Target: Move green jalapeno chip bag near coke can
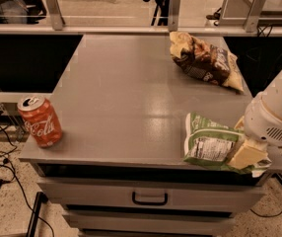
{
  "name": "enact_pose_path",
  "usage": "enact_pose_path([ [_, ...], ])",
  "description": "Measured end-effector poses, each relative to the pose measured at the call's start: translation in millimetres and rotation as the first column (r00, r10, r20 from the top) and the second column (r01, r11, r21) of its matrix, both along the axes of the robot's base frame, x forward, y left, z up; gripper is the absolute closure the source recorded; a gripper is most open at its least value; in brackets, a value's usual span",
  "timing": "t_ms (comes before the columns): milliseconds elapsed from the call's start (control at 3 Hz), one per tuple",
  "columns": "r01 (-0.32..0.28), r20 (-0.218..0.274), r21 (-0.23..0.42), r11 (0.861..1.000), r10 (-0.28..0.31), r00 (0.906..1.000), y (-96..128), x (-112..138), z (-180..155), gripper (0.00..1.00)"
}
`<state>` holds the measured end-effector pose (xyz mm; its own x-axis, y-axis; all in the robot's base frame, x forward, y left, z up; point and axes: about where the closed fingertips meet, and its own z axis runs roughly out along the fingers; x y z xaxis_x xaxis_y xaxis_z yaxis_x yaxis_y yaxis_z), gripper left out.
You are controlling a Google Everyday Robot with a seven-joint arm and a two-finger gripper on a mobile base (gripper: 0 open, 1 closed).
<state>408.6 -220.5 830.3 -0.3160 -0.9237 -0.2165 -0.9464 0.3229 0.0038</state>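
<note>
Tool (pixel 247 155) on green jalapeno chip bag (pixel 207 144), right end hidden

A dark brown and yellow chip bag (pixel 207 63) lies at the upper right of the grey tabletop (pixel 121 98). Under its front edge sits 1 drawer (pixel 200 199) with a black handle (pixel 150 198). Black cables (pixel 5 161) trail over the speckled floor (pixel 13 216) at lower left. The claw (pixel 248 155) is at the tabletop's lower right corner.

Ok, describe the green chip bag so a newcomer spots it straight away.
Start at the grey table and go to its front right corner, where the robot's claw sits. The green jalapeno chip bag lies there, at the claw. It is light green with a white label panel, unlike the dark brown bag farther back.
</note>
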Motion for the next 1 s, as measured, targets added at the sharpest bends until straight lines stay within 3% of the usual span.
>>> enact_pose_path([
  [333,-0.024,0.034,0.001,1.000,0.024,0.9991,7,6,30,1.00],
  [667,-0.068,0.110,0.016,0.998,0.066,0.9917,16,17,97,1.00],
  [1000,-0.075,0.141,0.021,0.997,0.071,0.9875,19,23,113,1.00],
])
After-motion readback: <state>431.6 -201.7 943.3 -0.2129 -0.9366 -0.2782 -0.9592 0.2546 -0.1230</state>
